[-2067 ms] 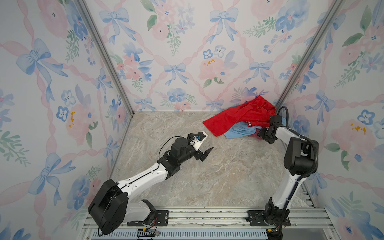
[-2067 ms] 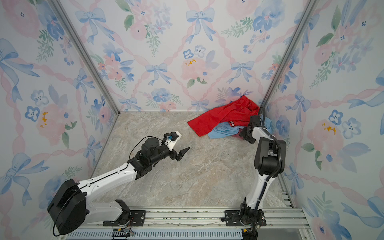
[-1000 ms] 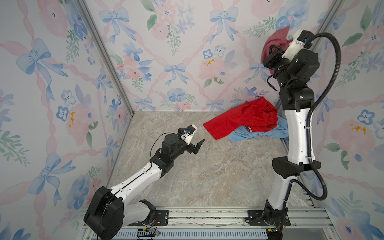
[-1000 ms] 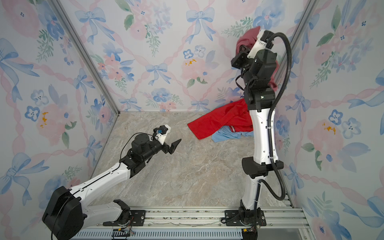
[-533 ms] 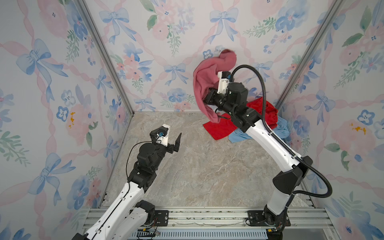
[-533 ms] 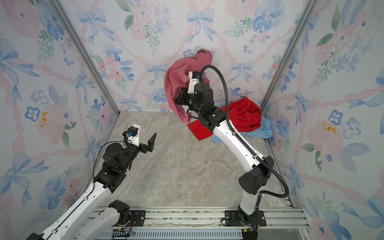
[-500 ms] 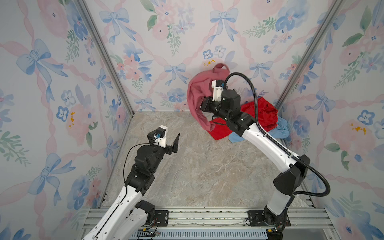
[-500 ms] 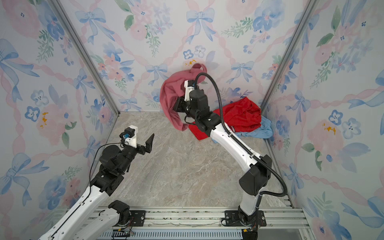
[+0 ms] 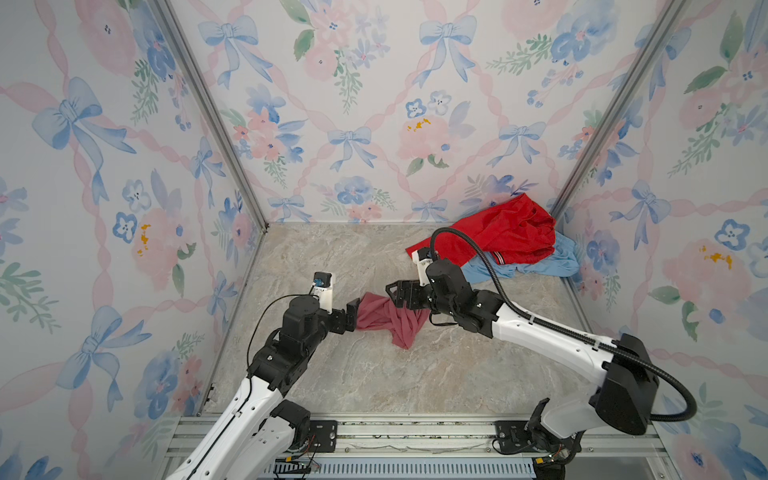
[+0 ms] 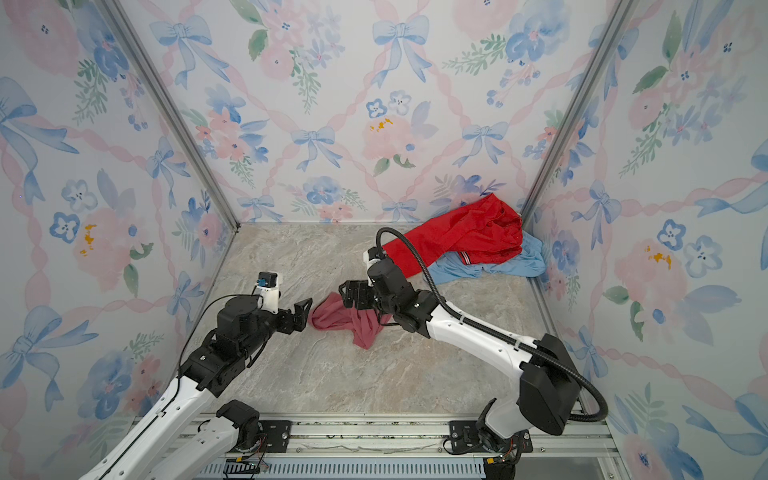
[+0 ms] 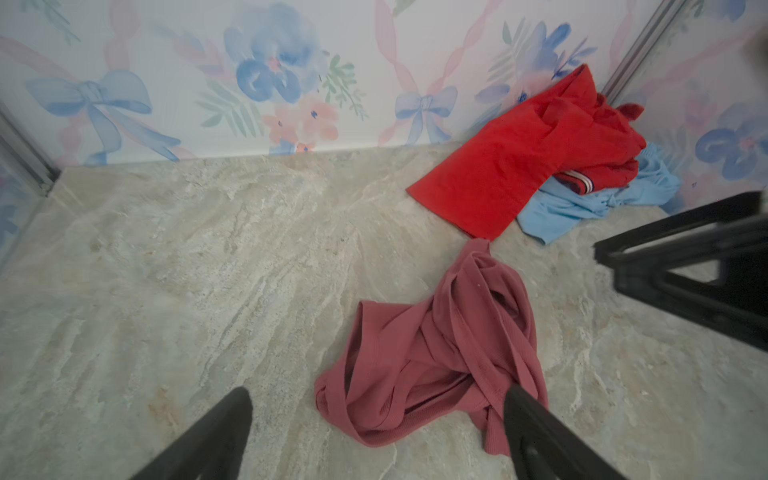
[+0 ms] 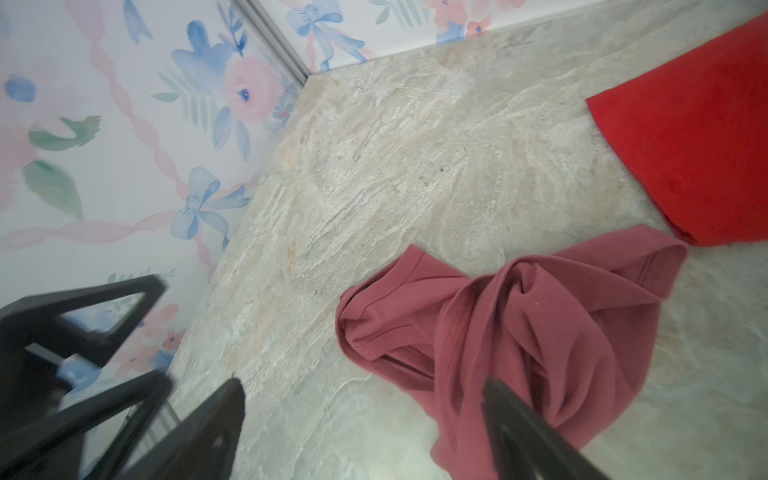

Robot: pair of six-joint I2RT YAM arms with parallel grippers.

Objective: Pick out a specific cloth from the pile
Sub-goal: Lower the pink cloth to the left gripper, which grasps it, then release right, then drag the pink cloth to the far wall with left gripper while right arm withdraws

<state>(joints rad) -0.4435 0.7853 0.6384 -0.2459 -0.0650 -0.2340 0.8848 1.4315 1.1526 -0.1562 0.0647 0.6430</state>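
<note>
Marble table (image 10: pixel 332 374) carries the cloth (image 10: pixel 349 322) alone, out of the pile (image 10: pixel 469 237); left claw (image 10: pixel 301 314) and right claw (image 10: pixel 348 296) stand apart and empty, so picking looks done.

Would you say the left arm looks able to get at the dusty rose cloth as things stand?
Probably yes: the left gripper stands open right beside the dusty rose cloth, with nothing between them. The open right gripper hovers over the cloth's other side.
</note>
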